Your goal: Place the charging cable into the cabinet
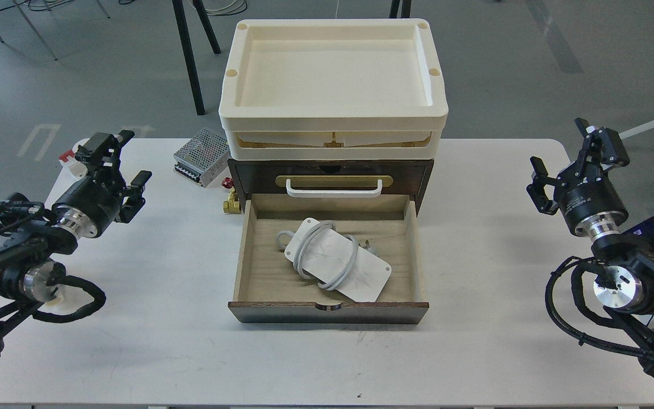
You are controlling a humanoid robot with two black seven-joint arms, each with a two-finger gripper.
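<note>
Head view shows the white tabletop (pixel 474 341) carrying the cabinet (pixel 330 170), its lower drawer (pixel 328 309) pulled out. Inside the drawer lies the charging cable (pixel 335 266), flat on the wood. Both arms hover well apart from it: left end effector (pixel 116 165) and right end effector (pixel 574 162), fingers spread, holding nothing.

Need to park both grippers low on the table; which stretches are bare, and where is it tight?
Bare: table between left gripper and open drawer, and right of cabinet. Tight: power supply and brass fitting behind left.
</note>
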